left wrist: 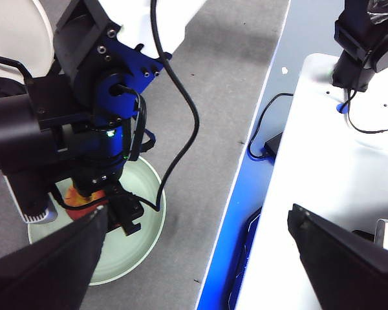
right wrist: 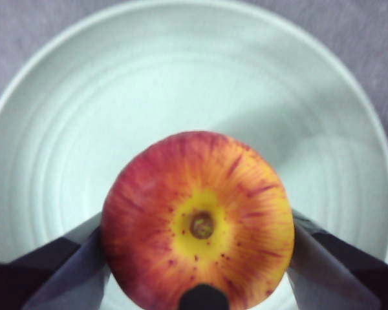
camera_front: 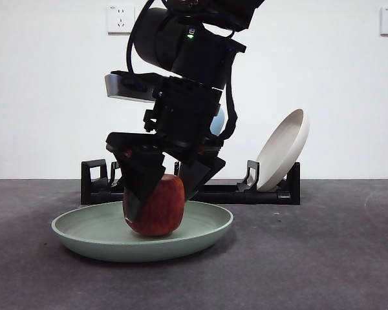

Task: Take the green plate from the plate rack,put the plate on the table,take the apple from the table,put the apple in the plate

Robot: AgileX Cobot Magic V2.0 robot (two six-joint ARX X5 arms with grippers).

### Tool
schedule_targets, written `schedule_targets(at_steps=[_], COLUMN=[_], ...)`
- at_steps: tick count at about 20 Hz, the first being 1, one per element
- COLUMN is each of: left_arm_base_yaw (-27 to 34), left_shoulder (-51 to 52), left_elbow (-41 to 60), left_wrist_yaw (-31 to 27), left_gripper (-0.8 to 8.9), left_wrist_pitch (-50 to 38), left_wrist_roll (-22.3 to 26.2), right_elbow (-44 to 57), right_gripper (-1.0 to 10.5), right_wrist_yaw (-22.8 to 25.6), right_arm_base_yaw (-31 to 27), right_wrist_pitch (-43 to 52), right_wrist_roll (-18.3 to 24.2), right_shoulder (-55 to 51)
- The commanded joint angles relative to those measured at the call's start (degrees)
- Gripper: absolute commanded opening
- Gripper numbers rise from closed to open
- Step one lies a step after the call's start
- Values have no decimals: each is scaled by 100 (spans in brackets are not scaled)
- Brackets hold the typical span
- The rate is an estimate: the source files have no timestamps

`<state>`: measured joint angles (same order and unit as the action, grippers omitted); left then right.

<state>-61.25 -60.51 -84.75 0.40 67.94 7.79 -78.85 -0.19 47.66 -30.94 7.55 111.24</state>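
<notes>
Red apple point(right wrist: 197, 223) between right pincer point(right wrist: 197, 255) jaws.

I count one apple point(camera_front: 156, 205), one green plate point(camera_front: 200, 231), one beige plate point(camera_front: 283, 150), a sliver of one blue plate point(camera_front: 218, 121), and one plate rack point(camera_front: 246, 192).

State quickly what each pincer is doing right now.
Right pincer: closed on the apple, over the green plate.
Left pincer: open, holding nothing.

A beige plate point(camera_front: 283, 150) leans tilted at one end of the black rack, a light blue plate point(camera_front: 217, 121) mostly hidden near its middle; two wall sockets point(camera_front: 121, 19) sit above.
</notes>
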Motion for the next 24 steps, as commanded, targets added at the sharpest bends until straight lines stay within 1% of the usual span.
schedule_targets(at_steps=[1, 2, 3, 5, 6, 9, 11, 14, 17, 19, 21, 24], left_arm_base_yaw=[-15, -15, -15, -15, -15, -15, -15, -15, -15, -15, -15, -15], left_shoulder=[4, 4, 4, 4, 4, 4, 4, 4, 4, 4, 4, 4], left_elbow=[-9, -9, -9, -9, -9, -9, -9, -9, -9, -9, -9, -9], left_wrist_yaw=[-11, -11, -11, -13, -13, -15, -15, -15, -28, -28, -31, -28], left_gripper=[471, 471, 471, 471, 471, 471, 471, 471, 471, 471, 471, 471], left_wrist_pitch=[15, 35, 63, 114, 133, 160, 162, 201, 245, 245, 245, 251], left_wrist_roll=[-59, -59, -59, -59, -59, -59, -59, -59, -59, -59, -57, -57], right_elbow=[-31, -31, -31, -31, -31, -31, -31, -35, -35, -35, -35, -35], right_gripper=[-16, 9, 105, 413, 508, 518, 577, 577, 576, 573, 568, 566], right_wrist_yaw=[20, 15, 15, 15, 15, 17, 24, 24, 33, 33, 28, -11], right_arm_base_yaw=[9, 9, 11, 9, 9, 11, 15, 15, 57, 57, 57, 57], right_wrist_pitch=[-44, -52, -46, -48, -50, -61, -59, -70, -247, -560, -1062, -2133], right_wrist_roll=[44, 44, 44, 37, 7, -11, -22, -68, -70, -72, -199, -286], right_shoulder=[66, 68, 68, 68, 68, 68, 66, -85, -492, -927, -1475, -2494])
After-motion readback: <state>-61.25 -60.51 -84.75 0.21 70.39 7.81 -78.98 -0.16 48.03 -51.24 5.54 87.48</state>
